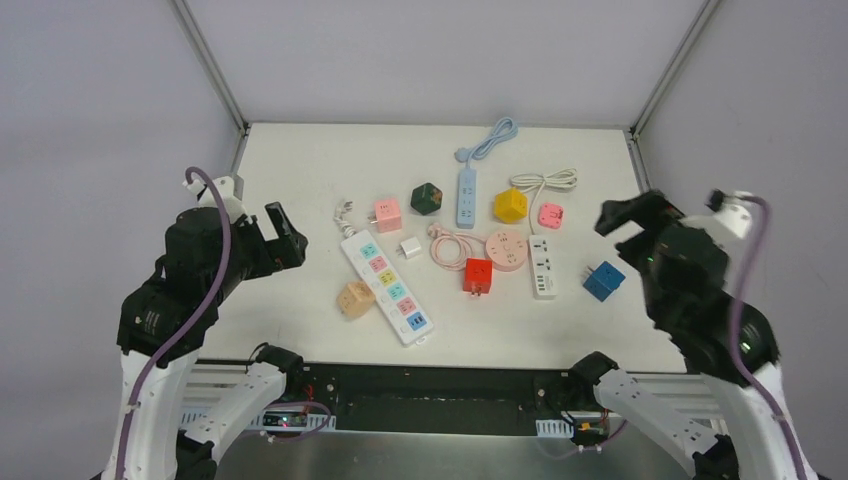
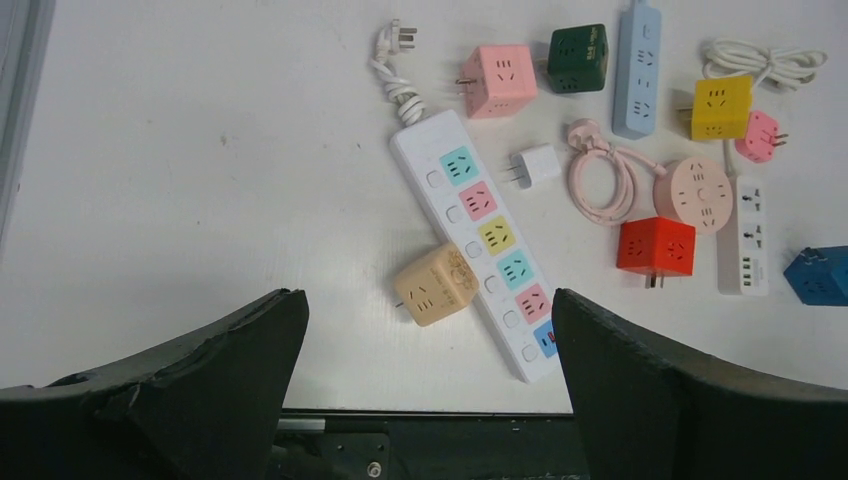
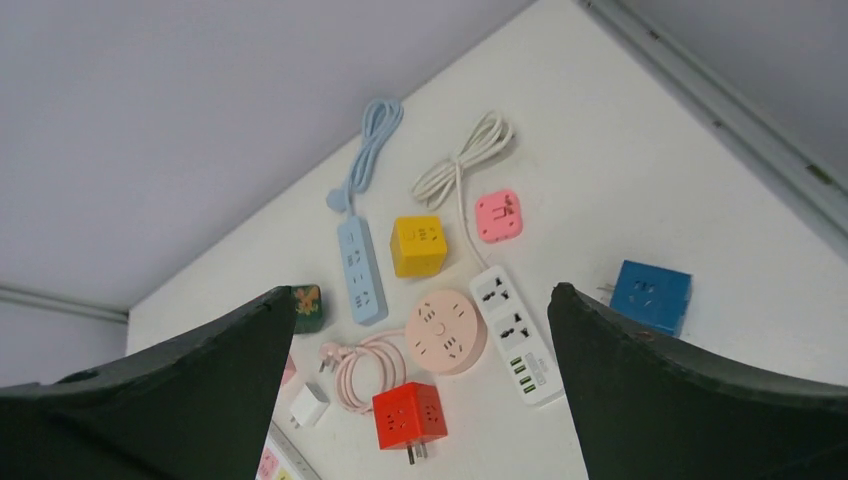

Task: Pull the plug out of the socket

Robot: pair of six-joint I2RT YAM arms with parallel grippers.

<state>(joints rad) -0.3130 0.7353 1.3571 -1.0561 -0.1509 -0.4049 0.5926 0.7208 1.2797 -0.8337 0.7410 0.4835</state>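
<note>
Flanking a white table [image 1: 300,170] strewn with coloured sockets [image 1: 386,285] stand grey walls [image 1: 100,90].

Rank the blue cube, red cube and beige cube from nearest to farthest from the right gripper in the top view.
1. blue cube, right side, close by the right gripper.
2. red cube, in the middle.
3. beige cube, left of the long white strip.

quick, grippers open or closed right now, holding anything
Left gripper: open, fingers wide apart, holding nothing.
Right gripper: open, fingers wide apart, holding nothing.
</note>
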